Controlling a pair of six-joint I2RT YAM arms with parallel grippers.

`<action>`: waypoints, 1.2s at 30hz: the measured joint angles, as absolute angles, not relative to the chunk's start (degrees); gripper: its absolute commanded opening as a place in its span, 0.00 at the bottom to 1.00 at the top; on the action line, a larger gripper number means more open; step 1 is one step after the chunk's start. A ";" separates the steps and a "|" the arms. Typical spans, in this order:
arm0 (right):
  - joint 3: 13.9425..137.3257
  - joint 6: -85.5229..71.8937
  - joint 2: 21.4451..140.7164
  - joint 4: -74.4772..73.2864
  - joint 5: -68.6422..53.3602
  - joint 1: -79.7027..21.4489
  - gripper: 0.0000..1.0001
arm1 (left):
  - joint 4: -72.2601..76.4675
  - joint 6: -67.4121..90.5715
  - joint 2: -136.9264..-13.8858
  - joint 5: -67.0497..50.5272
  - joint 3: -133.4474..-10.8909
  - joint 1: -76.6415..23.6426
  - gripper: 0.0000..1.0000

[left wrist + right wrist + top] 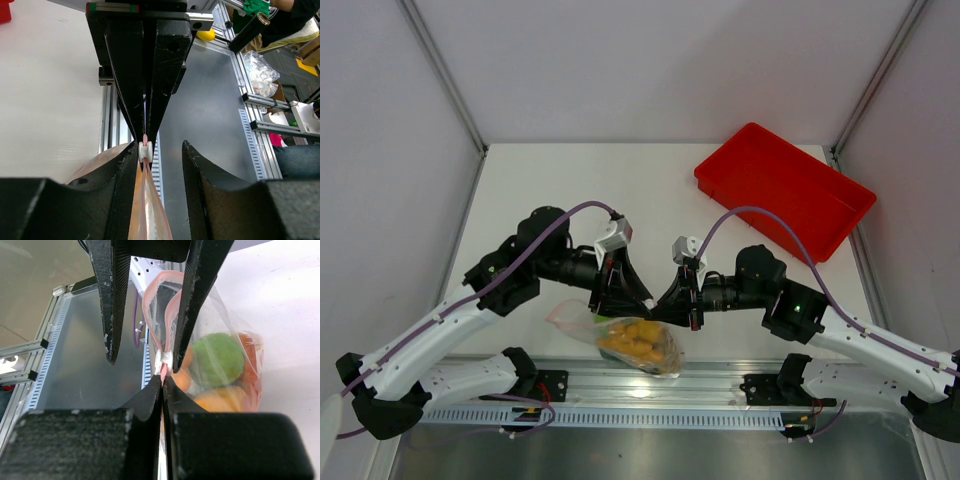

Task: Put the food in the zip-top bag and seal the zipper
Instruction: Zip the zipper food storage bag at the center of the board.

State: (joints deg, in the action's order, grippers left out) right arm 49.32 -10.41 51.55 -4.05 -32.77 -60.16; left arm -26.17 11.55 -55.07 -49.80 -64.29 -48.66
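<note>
— Where is the zip-top bag [650,350]?
— It hangs under my fingers, with the food [215,357] inside. My right fingers [142,402] pinch the zipper [161,371]; my left fingers [117,175] stand apart, one touching the white slider [145,150]

The zip-top bag [620,335] hangs over the table's [570,190] 6 o'clock edge, the food [638,342] inside — its zipper [162,369] at 12 o'clock between left gripper [623,303] and right gripper [665,305] — the tray [782,188] well apart at 2 o'clock.
</note>
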 measured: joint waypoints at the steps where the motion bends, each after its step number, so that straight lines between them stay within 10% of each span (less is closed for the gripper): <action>1: 49.32 -10.44 51.55 -4.05 -32.77 -60.16 0.00 | -26.24 11.57 -55.07 -49.80 -64.23 -48.64 0.44; 10: 49.32 -10.44 51.81 -4.03 -32.77 -60.18 0.00 | -26.41 11.66 -55.35 -49.76 -63.72 -47.79 0.26; 14: 49.32 -10.50 51.94 -4.05 -32.18 -60.29 0.00 | -26.74 12.16 -55.79 -49.69 -63.75 -47.44 0.01; 36: 45.12 -17.52 48.12 -0.14 -2.33 -65.93 0.00 | -31.24 12.01 -57.58 -37.56 -66.35 -46.74 0.00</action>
State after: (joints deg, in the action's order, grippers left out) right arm 45.12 -17.52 48.12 -0.14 -2.33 -65.93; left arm -31.24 12.01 -57.58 -37.56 -66.35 -46.74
